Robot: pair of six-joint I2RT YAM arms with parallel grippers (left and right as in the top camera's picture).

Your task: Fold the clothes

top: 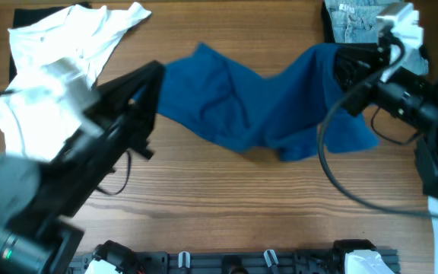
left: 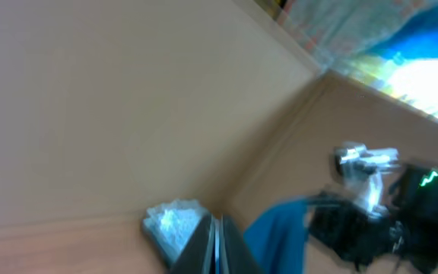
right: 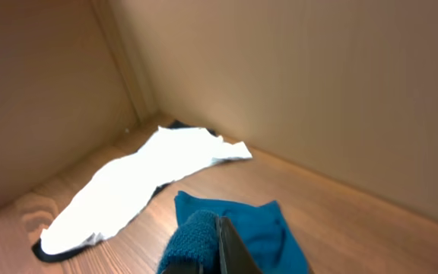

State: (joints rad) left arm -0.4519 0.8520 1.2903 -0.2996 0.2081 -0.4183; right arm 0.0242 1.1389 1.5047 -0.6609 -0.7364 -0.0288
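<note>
The right arm has the rumpled blue cotton garment trailing over the middle of the wooden worktop. The right gripper has its jaws pinching a bunched corner. The left gripper jaws look pressed together with nothing between them. I'd call this the spread-out step, before any fold. Next up: lay it flat and smooth, away from the white cotton shirt.
</note>
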